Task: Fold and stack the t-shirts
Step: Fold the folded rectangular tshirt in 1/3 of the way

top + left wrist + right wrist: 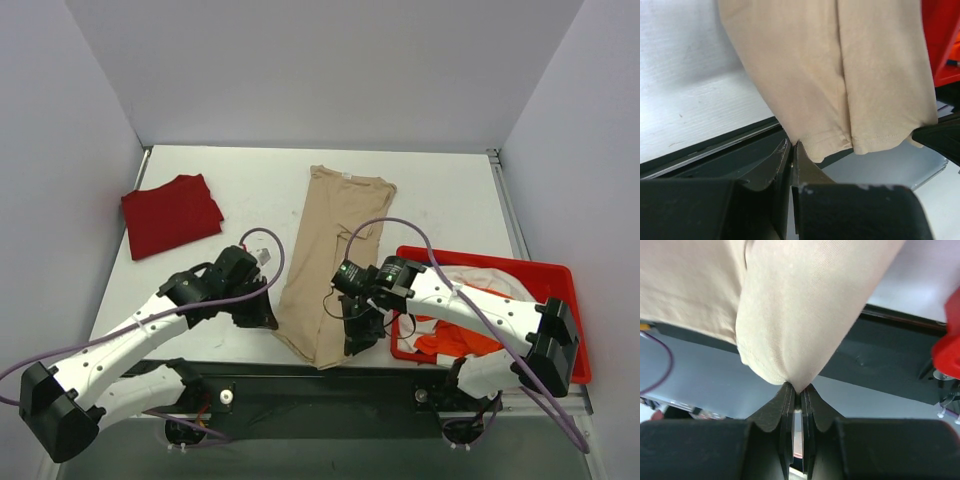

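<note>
A long beige t-shirt (330,260) lies folded lengthwise down the middle of the table, its near end hanging over the front edge. My left gripper (268,318) is shut on the left near corner of its hem (805,142). My right gripper (358,340) pinches the right near corner, and the cloth (800,330) bunches into a point between the closed tips. A dark red t-shirt (170,213) lies folded at the far left. Orange (462,343) and white (480,285) tees lie heaped in the red bin.
The red plastic bin (560,275) stands at the right front, close beside my right arm. The table's front edge (715,150) and the dark frame below it run just under both grippers. Grey walls close in the back and sides.
</note>
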`<control>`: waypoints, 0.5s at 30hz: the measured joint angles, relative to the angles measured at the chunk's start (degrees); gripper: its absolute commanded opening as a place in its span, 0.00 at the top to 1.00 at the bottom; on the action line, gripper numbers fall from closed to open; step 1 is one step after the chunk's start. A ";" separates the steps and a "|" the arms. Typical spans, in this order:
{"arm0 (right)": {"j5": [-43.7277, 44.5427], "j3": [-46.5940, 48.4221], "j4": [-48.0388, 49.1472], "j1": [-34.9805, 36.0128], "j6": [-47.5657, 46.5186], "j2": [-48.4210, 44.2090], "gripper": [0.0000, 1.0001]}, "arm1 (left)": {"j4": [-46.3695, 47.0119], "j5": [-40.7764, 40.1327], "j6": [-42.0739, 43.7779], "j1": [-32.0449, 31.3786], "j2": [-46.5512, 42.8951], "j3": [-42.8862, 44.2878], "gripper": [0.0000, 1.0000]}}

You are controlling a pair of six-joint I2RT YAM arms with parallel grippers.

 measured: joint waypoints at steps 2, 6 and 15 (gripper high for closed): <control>0.94 2.05 -1.55 -2.14 -0.42 -0.28 1.00 | 0.20 0.04 -0.11 0.37 1.16 1.95 1.00; 2.86 3.93 -3.63 -9.46 -3.13 0.11 1.00 | 2.19 0.39 -0.42 2.51 5.25 4.07 1.00; 6.75 15.52 -5.18 -21.90 -13.09 11.13 1.00 | 10.95 2.27 -0.33 9.60 19.61 11.39 1.00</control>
